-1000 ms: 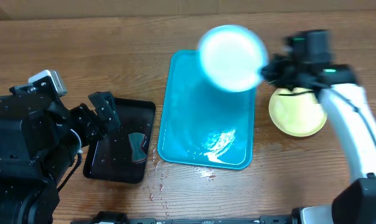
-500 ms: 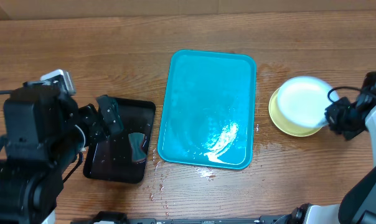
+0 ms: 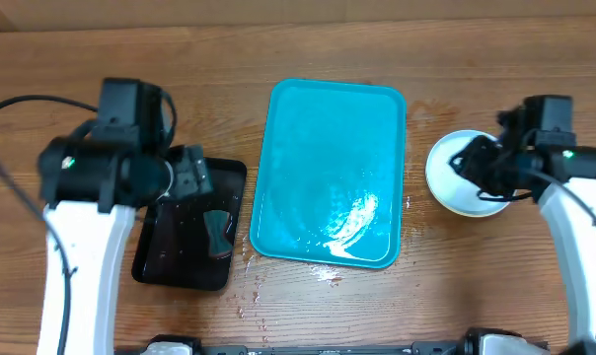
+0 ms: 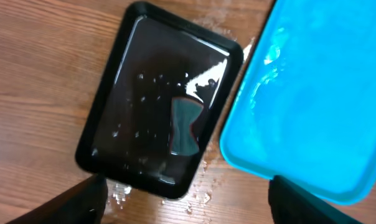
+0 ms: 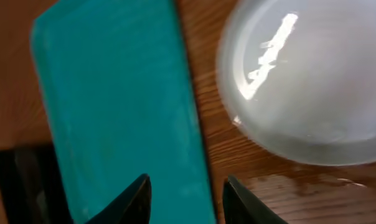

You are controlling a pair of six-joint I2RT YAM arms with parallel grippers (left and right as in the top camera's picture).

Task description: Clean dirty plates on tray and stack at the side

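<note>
The turquoise tray [image 3: 328, 173] lies at the table's centre, wet and with no plates on it; it also shows in the left wrist view [image 4: 312, 93] and the right wrist view [image 5: 113, 106]. A pale blue-white plate [image 3: 444, 179] tops the stack to the tray's right, and it also shows in the right wrist view [image 5: 306, 81]. It hides the plates under it. My right gripper [image 3: 473, 163] hovers over the stack's left part, open and empty [image 5: 185, 199]. My left gripper [image 3: 189, 179] is over the black tray, open wide and empty [image 4: 188, 208].
A small black tray [image 3: 189, 229] left of the turquoise tray holds water drops and a dark sponge-like piece [image 4: 187, 124]. Water is spilled on the wood [image 3: 328, 276] by the tray's front edge.
My right gripper carried the blue-white plate from above the tray to the stack at the right and let it go. My left arm came down over the black tray.
</note>
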